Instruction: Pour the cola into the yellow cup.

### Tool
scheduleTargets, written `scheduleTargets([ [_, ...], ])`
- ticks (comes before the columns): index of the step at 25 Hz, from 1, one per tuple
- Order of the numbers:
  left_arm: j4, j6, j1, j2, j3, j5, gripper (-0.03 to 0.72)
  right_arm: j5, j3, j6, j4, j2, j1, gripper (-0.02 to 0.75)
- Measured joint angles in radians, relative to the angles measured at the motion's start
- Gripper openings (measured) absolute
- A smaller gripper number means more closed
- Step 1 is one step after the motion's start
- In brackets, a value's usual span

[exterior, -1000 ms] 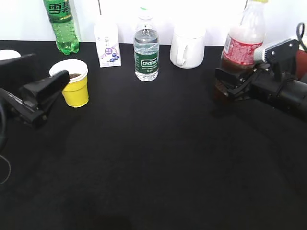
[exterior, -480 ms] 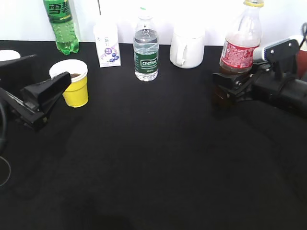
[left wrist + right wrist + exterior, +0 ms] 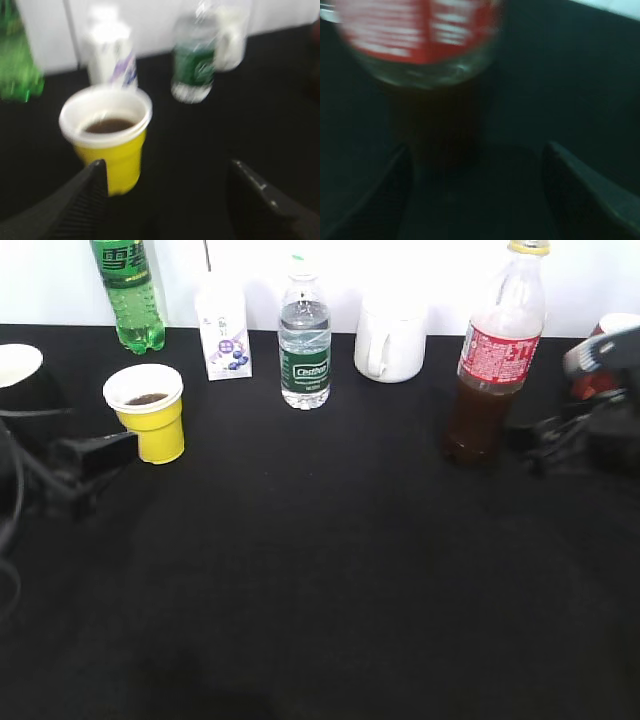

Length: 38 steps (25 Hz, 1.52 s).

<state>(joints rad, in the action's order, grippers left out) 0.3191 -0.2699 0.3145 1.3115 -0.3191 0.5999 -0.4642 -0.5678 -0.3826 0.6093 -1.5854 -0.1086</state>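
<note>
Left wrist view is showing the left pincer [image 3: 165, 200] standing wide open with nothing between its two dark fingers [image 3: 82, 200], the left one sitting just beside the base of the yellow cup [image 3: 107, 137] without closing on it. That cup is standing upright on the black table [image 3: 200, 145], and a shallow pool of dark liquid is lying in its white inside. Behind it a white carton [image 3: 111, 57], a small water bottle [image 3: 194, 62] with a green label and a white mug [image 3: 230, 35] are showing blurred, with a green soda bottle [image 3: 17, 65] at the far left.

Right wrist view is showing the right pincer [image 3: 475, 195] also spread open and gripping nothing, its fingers [image 3: 580, 195] lying low on either side of the frame. The cola [image 3: 427, 75] is standing just ahead of the gap, blurred, its red label above and dark liquid below.

From the exterior view the cola [image 3: 495, 355] is standing upright at the right of the table, yellow cap on, with the right pincer [image 3: 545, 435] just to its right and apart from it. The yellow cup [image 3: 148, 412] is standing well apart at the left, the left pincer [image 3: 100, 452] just beside it.
</note>
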Motion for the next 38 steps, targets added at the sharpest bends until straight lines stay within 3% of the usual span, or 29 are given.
scheduleTargets([
  [6, -0.084, -0.062, 0.105, -0.177, -0.356, -0.839, 0.538, 0.278, 0.0, -0.426, 0.274, 0.361, 0.0, 0.596],
  [8, -0.089, -0.062, 0.114, -0.211, -0.431, -0.961, 0.531, 0.375, -0.009, -0.452, 0.328, 0.446, 0.0, 0.595],
  [12, -0.095, -0.062, 0.117, -0.288, -0.452, -1.059, 0.501, 0.599, -0.023, -0.452, 0.33, 0.466, 0.0, 0.594],
  [15, -0.095, -0.062, 0.117, -0.34, -0.452, -1.148, 0.498, 0.682, -0.029, -0.27, 0.113, 0.503, 0.0, 0.594],
  [17, -0.103, -0.062, 0.117, -0.374, -0.452, -1.18, 0.486, 0.801, -0.072, -0.009, -0.158, 0.524, 0.0, 0.592],
  [19, -0.137, -0.062, 0.117, -0.416, -0.452, -1.23, 0.482, 0.88, -0.138, 0.322, -0.511, 0.567, 0.0, 0.59],
  [21, -0.172, 0.002, 0.117, -0.462, -0.452, -1.286, 0.482, 0.942, -0.169, 0.592, -0.811, 0.654, 0.0, 0.588],
  [23, -0.233, 0.064, 0.117, -0.55, -0.452, -1.342, 0.482, 1.036, -0.169, 0.704, -0.935, 0.767, 0.0, 0.587],
  [28, -0.257, 0.112, 0.118, -0.725, -0.354, -1.441, 0.482, 1.25, -0.083, 0.707, -0.925, 1.1, 0.0, 0.587],
  [32, -0.257, 0.112, 0.118, -0.931, -0.238, -1.53, 0.482, 1.437, -0.007, 0.534, -0.742, 1.362, 0.0, 0.587],
  [34, -0.257, 0.112, 0.118, -1.041, -0.231, -1.555, 0.482, 1.53, -0.006, 0.499, -0.703, 1.461, 0.0, 0.587],
  [38, -0.258, 0.13, 0.118, -1.149, -0.207, -1.659, 0.482, 1.559, 0.04, 0.37, -0.572, 1.536, 0.0, 0.587],
])
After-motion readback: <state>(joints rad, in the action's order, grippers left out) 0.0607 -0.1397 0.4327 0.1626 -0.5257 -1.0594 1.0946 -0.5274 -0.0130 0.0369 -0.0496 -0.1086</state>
